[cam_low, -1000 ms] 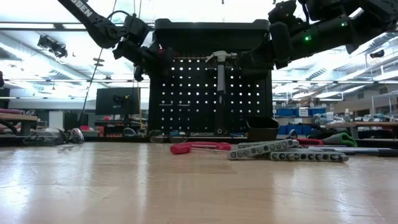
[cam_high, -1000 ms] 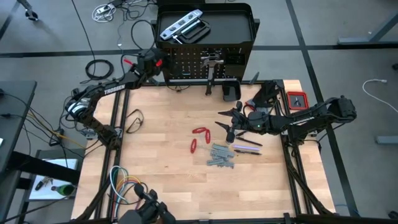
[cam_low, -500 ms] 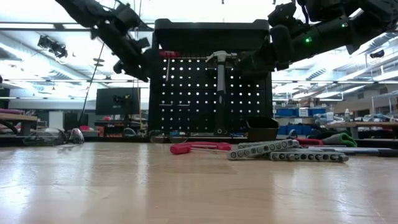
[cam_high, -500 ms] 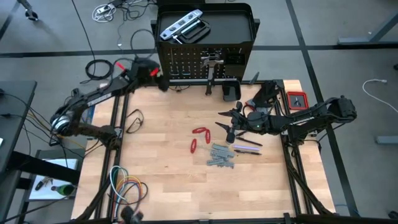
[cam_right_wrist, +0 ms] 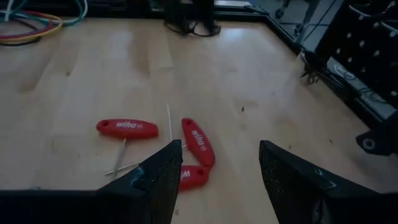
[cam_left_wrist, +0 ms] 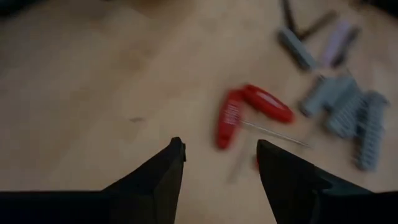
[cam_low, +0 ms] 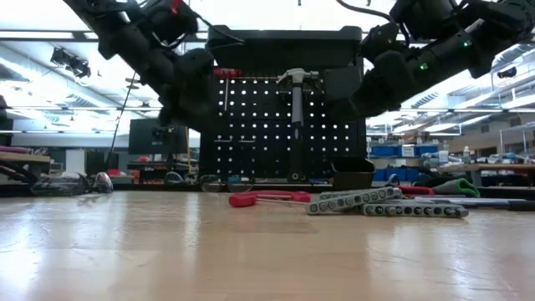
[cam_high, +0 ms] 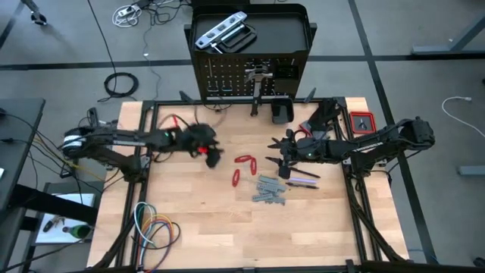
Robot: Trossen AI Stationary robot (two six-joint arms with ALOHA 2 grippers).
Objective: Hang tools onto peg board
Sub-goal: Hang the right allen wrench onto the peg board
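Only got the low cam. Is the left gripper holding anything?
Observer: No. In the left wrist view the left gripper is open and empty above the tabletop.
Operator: What's closest to it?
Observer: The red-handled tools, lying loose on the wood, just to its right in the high view.
Operator: And the right gripper?
Observer: The right gripper is open and empty too, facing the same red handles from the other side.

Black peg board (cam_high: 239, 76), rows of holes; red-handled drivers (cam_high: 244, 160), grey bars (cam_high: 270, 189) on pale wood worktop (cam_high: 204, 220).
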